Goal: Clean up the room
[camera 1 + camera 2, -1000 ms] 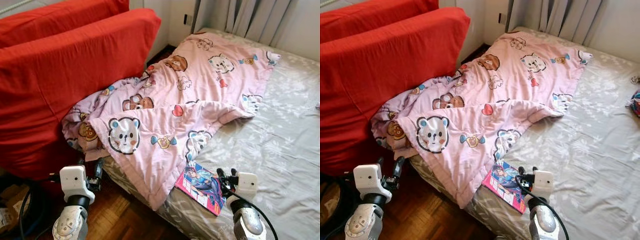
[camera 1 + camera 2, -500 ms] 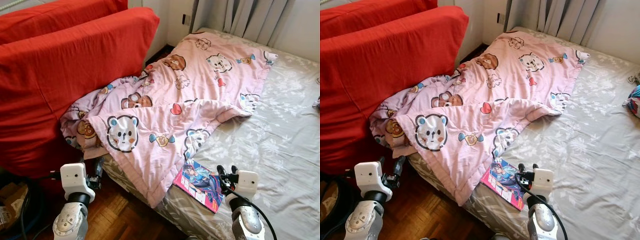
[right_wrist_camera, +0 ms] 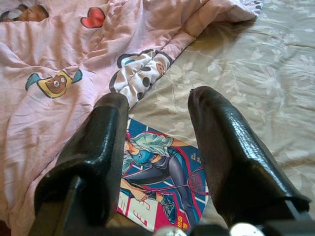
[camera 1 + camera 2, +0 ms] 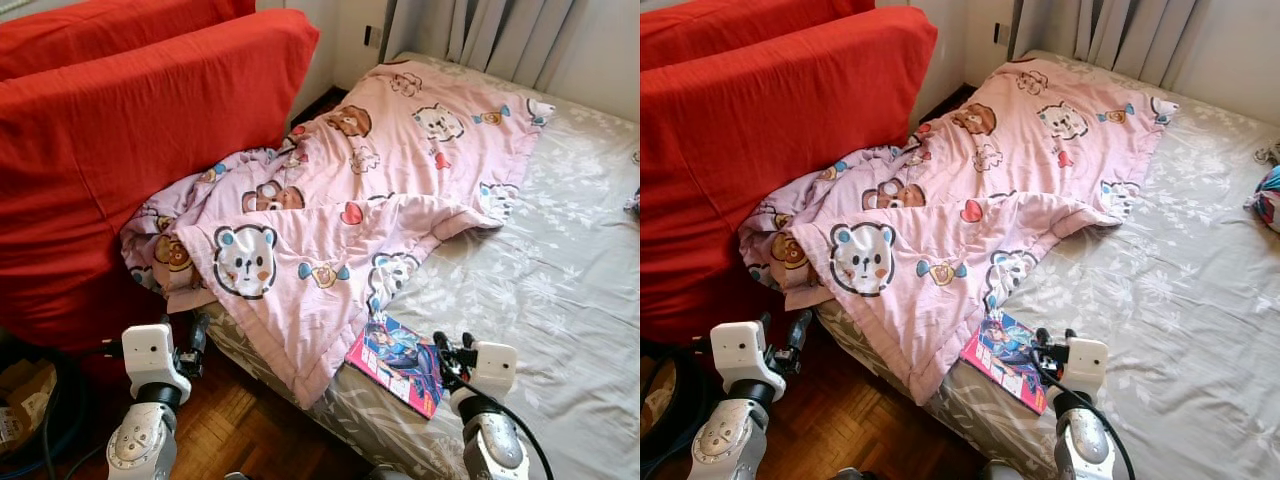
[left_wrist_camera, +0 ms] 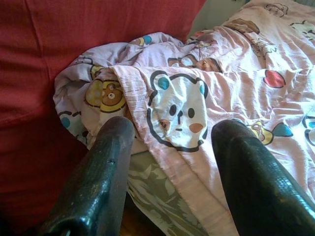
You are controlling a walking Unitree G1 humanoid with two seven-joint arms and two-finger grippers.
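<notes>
- There, a magazine [image 4: 396,363] with a bright cartoon cover lay flat on the bed [image 4: 560,300], close to the mattress's near edge, its long axis running on a slant from near the blanket's hem toward the right gripper.
- Its upper corner touched, or was tucked just under, the hem of the pink blanket [image 4: 340,230]; which of the two could not be told.
- The cover showed a figure with a racket; the lettering was too small to read.
- The right gripper [image 4: 452,350] hovered just beside the magazine's near corner, its fingers [image 3: 98,147] spread apart with nothing between them, the magazine showing through the gap in the right wrist view.
- The blanket, printed with bears and hearts, ran long from the far end of the bed to the near edge, bunched and spilling over the side against the red sofa [image 4: 120,150].
- The left gripper [image 4: 192,335] hung low by the bed's corner over the wooden floor [image 4: 240,440], fingers [image 5: 98,167] parted and empty, pointed at the bear-face patch.
- Grey curtains [image 4: 500,35] hung behind the bed, cut off at the top.
- A colourful object [image 4: 1268,195] at the right edge was cut off and could not be identified.
</notes>
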